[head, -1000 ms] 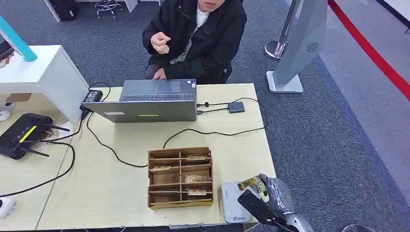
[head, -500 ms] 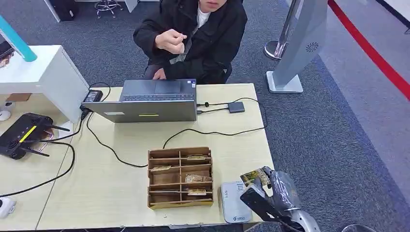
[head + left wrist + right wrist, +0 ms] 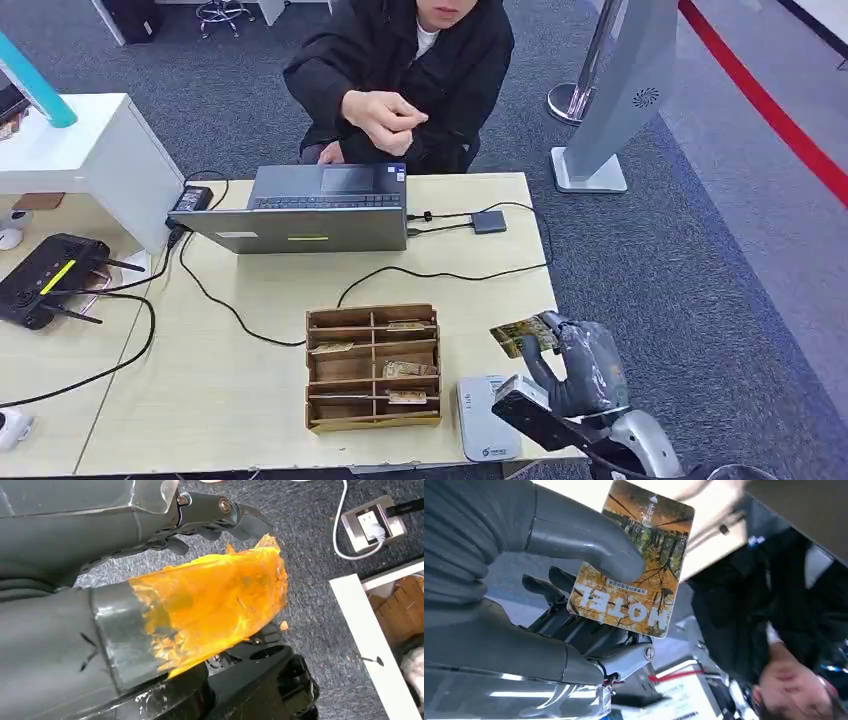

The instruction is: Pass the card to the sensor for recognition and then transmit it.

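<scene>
Head view, left to right: a black router [image 3: 45,275] far to the left of the right hand; a laptop [image 3: 315,208] at the far side of the tabletop [image 3: 240,400]; a wooden card organizer [image 3: 373,367] just to the left of the hand; a white sensor [image 3: 484,432] on the tabletop's near edge, below and slightly left of the hand; the right hand [image 3: 570,362] itself, raised above the tabletop's right edge. Its thumb and fingers are clamped on the card [image 3: 518,334], which projects from the hand toward the organizer and is held in the air, apart from the sensor. In the right wrist view the thumb [image 3: 589,542] presses on the printed face of the card [image 3: 636,560], with darker fingers backing it from behind. The left hand [image 3: 200,517] hangs over the floor, holding nothing, its fingers partly curled. Beyond the hand, across the tabletop, sits a person [image 3: 400,70] with one hand raised. Judged step: the sensor reading appears done or nearly so, and the handover is in hand. The next move calls for extending the card forward across the tabletop toward the person, keeping the pinch firm until it is taken.
</scene>
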